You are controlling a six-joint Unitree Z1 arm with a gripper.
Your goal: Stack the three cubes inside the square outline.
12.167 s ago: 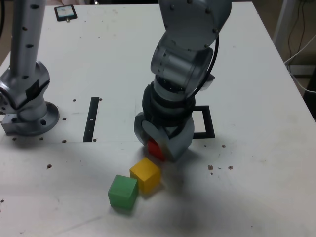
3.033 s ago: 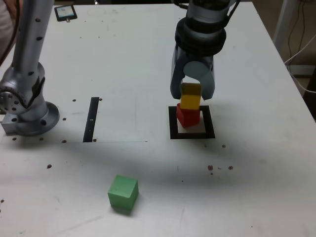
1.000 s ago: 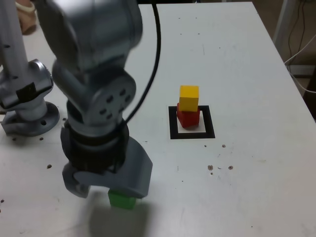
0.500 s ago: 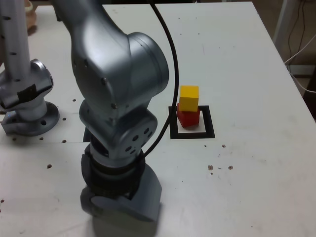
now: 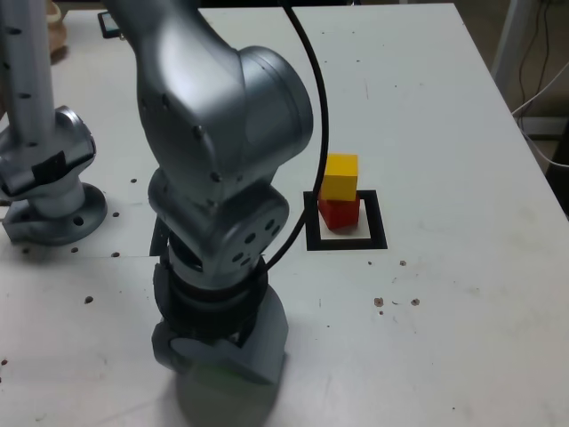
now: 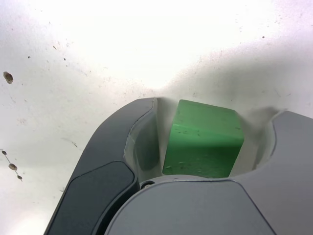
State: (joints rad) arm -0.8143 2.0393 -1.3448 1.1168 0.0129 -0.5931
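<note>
The green cube [image 6: 204, 139] sits on the white table [image 5: 427, 338], between the jaws of the gripper [image 6: 212, 132], which stand apart with a gap on either side, so nothing is gripped. Over toward the exterior view's right, the yellow cube [image 5: 340, 177] rests on the red cube [image 5: 340, 213], inside the black square [image 5: 377, 221].
</note>
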